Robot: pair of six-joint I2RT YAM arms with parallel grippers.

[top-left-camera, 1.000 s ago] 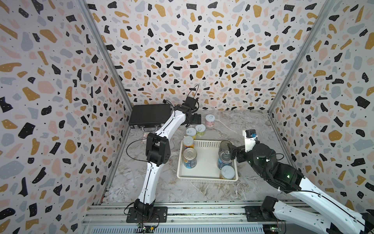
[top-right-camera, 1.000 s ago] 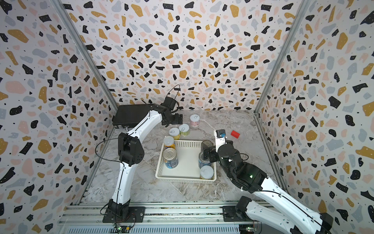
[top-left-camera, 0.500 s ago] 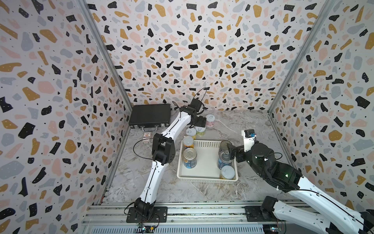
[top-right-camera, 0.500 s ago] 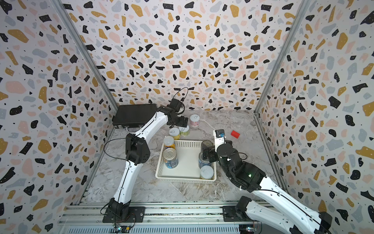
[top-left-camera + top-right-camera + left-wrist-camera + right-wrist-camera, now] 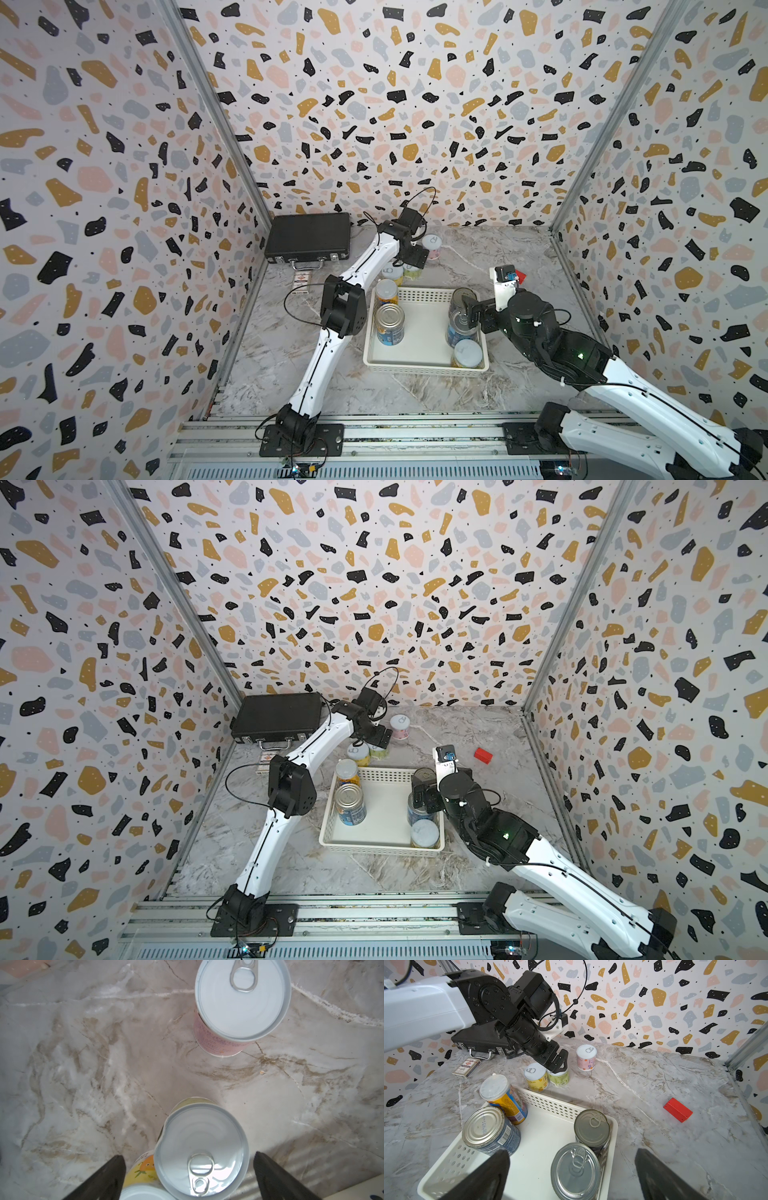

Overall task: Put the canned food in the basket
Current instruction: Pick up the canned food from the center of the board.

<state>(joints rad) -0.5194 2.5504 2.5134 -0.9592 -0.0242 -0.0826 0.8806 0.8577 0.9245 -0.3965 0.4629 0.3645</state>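
Blue can [image 5: 484, 1126] in basket [image 5: 546, 1101]: lid embossed "GH".

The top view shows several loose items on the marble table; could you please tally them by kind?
Small cylindrical cans: 8
Shallow white perforated plastic basket: 1
Black briefcase: 1
Small red block: 1
Flat card-like packet: 1
Total: 12

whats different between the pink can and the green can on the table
The pink can stands alone; the green can stands right beside the yellow can. The left gripper, jaws open, flanks the green can, not the pink can. Both stand upright with white pull-ring tops outside the basket.
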